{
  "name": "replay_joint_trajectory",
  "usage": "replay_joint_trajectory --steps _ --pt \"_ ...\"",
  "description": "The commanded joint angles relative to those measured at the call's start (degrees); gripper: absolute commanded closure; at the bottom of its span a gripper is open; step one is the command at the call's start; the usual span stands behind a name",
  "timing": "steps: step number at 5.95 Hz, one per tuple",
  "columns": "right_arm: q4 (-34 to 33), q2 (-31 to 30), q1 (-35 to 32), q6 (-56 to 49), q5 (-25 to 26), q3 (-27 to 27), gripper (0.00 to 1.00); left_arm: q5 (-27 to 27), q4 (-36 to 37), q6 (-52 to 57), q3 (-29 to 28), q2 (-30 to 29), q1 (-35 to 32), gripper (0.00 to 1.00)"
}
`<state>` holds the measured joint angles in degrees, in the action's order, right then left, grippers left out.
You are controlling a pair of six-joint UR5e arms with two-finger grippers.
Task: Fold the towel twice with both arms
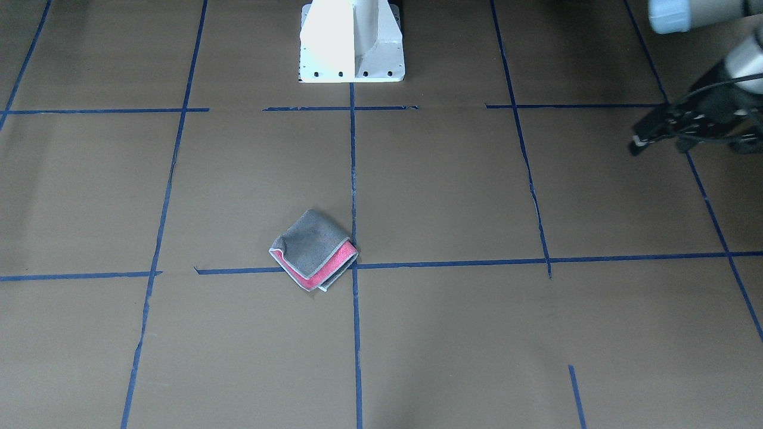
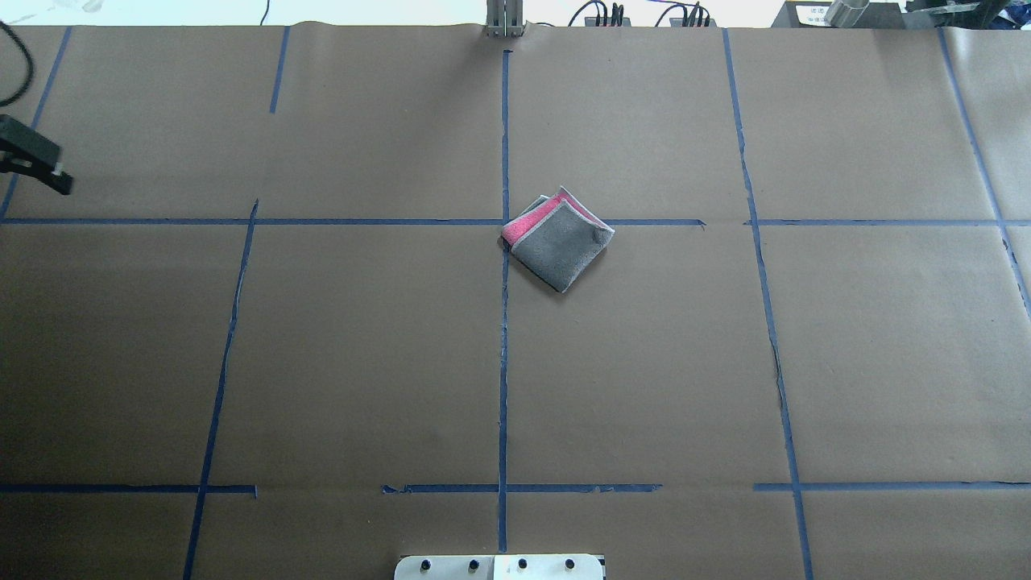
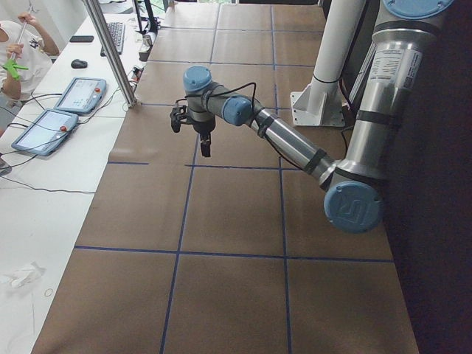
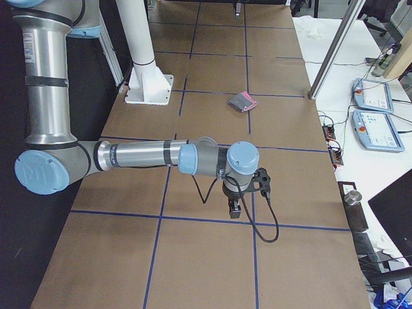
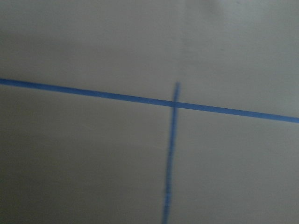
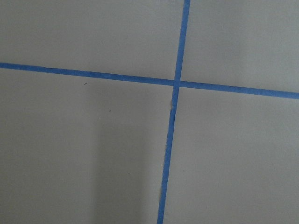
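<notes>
The towel (image 1: 313, 250) lies folded into a small square near the middle of the table, grey face up with a pink-red strip showing along one edge. It also shows in the overhead view (image 2: 560, 246) and in the exterior right view (image 4: 243, 102). My left gripper (image 1: 636, 143) hovers far off at the table's left end (image 2: 58, 181), empty, its fingers open. My right gripper (image 4: 233, 209) shows only in the exterior right view, far from the towel; it is open. Both wrist views show only brown paper and blue tape.
The table is covered in brown paper with a grid of blue tape lines (image 2: 503, 322). The white pedestal base (image 1: 351, 42) stands at the robot's edge. Operator desks with tablets (image 4: 373, 129) lie beyond the far edge.
</notes>
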<state>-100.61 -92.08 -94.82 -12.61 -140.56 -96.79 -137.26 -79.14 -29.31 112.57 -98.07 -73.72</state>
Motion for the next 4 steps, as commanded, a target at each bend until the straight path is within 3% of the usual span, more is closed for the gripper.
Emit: replay_joint_trajectory --steps 1,3,4 --pt "0.1 -1.4 -1.2 0.1 -1.6 0.2 0.0 -1.3 5.9 24.3 -7.7 4.6 -12.9 0.0" --pt "1.4 -3.8 -1.2 0.5 -1.0 0.6 0.0 -1.0 5.2 39.0 -16.9 7.7 -18.6 0.0" --pt "1.5 -3.6 -1.2 0.7 0.8 1.3 0.0 -0.9 5.0 40.7 -17.9 9.4 -18.8 0.0"
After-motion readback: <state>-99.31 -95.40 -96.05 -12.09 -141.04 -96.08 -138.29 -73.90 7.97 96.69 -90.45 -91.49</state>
